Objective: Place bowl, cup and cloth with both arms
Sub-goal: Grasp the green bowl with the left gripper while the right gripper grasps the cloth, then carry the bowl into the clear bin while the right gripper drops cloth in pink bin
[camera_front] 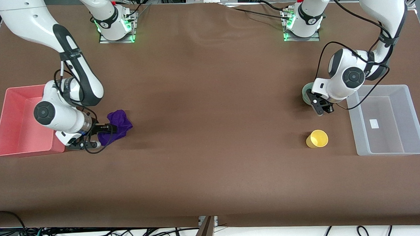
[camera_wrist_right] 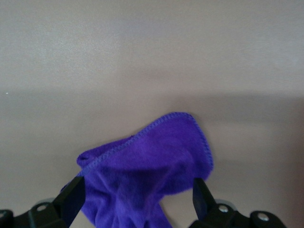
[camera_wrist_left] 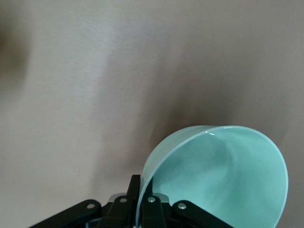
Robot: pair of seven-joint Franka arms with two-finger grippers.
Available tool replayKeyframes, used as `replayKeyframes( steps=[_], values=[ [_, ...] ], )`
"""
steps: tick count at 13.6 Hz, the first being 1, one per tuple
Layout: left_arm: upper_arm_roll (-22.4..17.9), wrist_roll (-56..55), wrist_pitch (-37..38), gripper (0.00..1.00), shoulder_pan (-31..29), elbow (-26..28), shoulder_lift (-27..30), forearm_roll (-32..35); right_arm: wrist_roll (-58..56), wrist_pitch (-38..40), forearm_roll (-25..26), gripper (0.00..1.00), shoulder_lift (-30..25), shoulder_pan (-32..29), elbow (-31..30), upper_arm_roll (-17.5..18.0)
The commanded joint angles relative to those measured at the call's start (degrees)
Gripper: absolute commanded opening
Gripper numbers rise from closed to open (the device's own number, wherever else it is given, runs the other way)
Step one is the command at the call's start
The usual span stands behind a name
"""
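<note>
The bowl [camera_wrist_left: 223, 180] is pinched by its rim in the left gripper [camera_front: 320, 109], on the table beside the clear bin [camera_front: 388, 120]. The cloth [camera_front: 117, 126] lies under the open right gripper [camera_front: 104, 130] just beside the pink bin [camera_front: 18, 117]. The cup [camera_front: 317, 138] stands on the table [camera_front: 210, 114], nearer the front camera than the bowl

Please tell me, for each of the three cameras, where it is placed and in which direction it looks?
Front view: high across the table, facing both arm bases; shows both arms, the red bin, clear bin and yellow cup.
Left wrist view: on the left arm's wrist, looking past the left pincer at the mint bowl it grips.
Right wrist view: on the right wrist, looking past the right pincer at the purple cloth.
Shared: bowl and cloth also appear in front.
</note>
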State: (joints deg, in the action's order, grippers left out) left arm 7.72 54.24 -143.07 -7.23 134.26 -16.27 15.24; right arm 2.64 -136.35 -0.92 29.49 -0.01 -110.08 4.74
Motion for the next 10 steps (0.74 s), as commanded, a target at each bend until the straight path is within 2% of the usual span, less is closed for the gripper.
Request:
replayKeyframes(
  steps=[1, 3, 4, 5, 6, 7, 10],
  values=[
    [0.88, 0.43, 14.15, 0.0, -0.33, -8.26, 3.7, 0.05, 2.62, -5.14, -0.92, 1.0, 0.04, 1.15, -2.76, 0.19],
    [0.8, 0.61, 31.29, 0.0, -0.07, -22.13, 2.22, -0.39, 4.21, -7.43, -0.92, 0.99, 0.75, 1.24, -3.91, 1.5],
    [0.71, 1.3, 37.45, 0.0, -0.33, -27.86, 0.55, -0.39, 4.21, -9.53, -0.92, 0.86, 1.18, 1.24, -5.04, 1.5],
    [0.19, 3.31, 41.17, 0.0, -0.85, -32.44, -0.77, -0.3, 4.12, -11.9, -0.84, 0.46, 1.27, 1.41, -6.53, 1.59],
    [0.1, 5.25, 42.25, 0.0, -2.77, -35.62, -1.92, 0.22, 4.04, -12.27, -0.84, 0.14, 1.36, 1.5, -6.98, 1.59],
    [0.1, 6.83, 42.18, 0.0, -5.57, -38.26, -3.32, 0.57, 3.77, -12.1, -0.84, 0.0, 1.36, 1.5, -6.99, 1.59],
    [0.1, 13.25, 41.74, 0.0, -14.54, -47.84, -13.05, 0.14, 2.19, -9.4, -0.66, 0.0, -0.73, 1.24, -5.42, 1.59]
  ],
)
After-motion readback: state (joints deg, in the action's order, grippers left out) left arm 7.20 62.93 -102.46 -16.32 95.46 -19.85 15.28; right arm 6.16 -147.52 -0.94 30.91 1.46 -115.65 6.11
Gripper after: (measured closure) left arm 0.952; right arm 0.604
